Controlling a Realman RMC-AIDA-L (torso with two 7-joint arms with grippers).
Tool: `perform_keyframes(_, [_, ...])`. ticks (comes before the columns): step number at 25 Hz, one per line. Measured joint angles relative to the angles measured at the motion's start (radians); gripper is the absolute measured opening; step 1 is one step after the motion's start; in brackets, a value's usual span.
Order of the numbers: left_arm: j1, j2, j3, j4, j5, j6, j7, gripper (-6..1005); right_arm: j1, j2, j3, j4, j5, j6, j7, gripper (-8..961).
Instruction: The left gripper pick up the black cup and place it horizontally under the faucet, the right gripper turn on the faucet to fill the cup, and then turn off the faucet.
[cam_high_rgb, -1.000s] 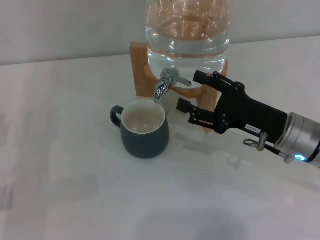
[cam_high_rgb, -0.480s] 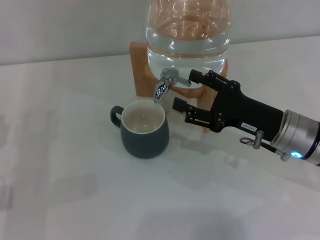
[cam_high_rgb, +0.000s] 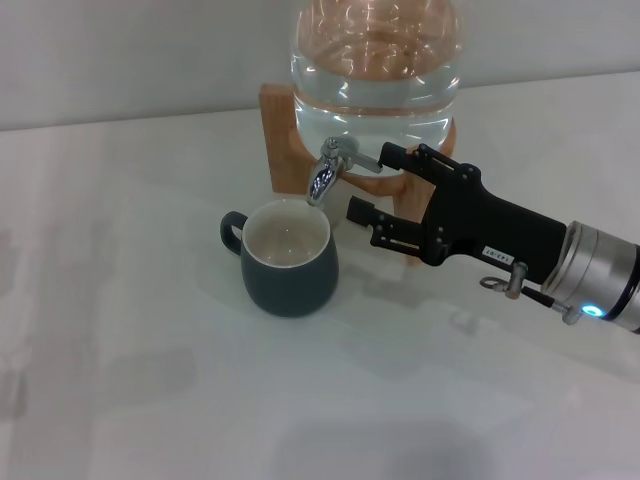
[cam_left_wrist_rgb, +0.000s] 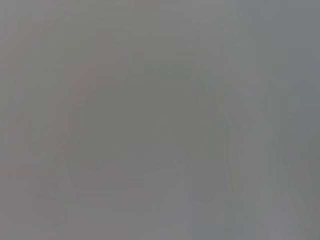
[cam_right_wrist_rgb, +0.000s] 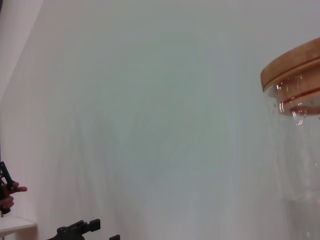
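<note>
Right pincer (cam_high_rgb: 371, 183) reached in from the right side in the head view, its two fingers spread apart, one finger just beside the thin lever of the faucet (cam_high_rgb: 330, 170) and the other lower, near the rim of the black cup (cam_high_rgb: 287, 258); whether the upper finger touched the lever could not be told. Its long black forearm ended in a silver-grey cuff (cam_high_rgb: 600, 277) with a small blue light. The black cup stood upright on the white table (cam_high_rgb: 130, 330), directly under the downward spout, with its loop handle turned to the left and its cream-white inside visible. The faucet sat low on the clear glass water jar (cam_high_rgb: 375, 75), which rested in a wooden stand (cam_high_rgb: 282, 135) behind the cup. The left pincer did not appear in this view. The left wrist view showed only a plain grey blur, and nothing could be recognised there. In the right wrist view, a pale wall filled most of the picture, the upper part of the glass jar with its wooden lid (cam_right_wrist_rgb: 292, 67) stood at one edge, and the black finger tips (cam_right_wrist_rgb: 80, 229) of the right pincer showed at the lower border.
</note>
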Motion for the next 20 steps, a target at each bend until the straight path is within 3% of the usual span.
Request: perform_keyframes(20, [-0.001,0.0,0.001,0.001,0.001,-0.005,0.0,881,0.005,0.0,-0.031,-0.008,-0.026,0.008,0.026,859])
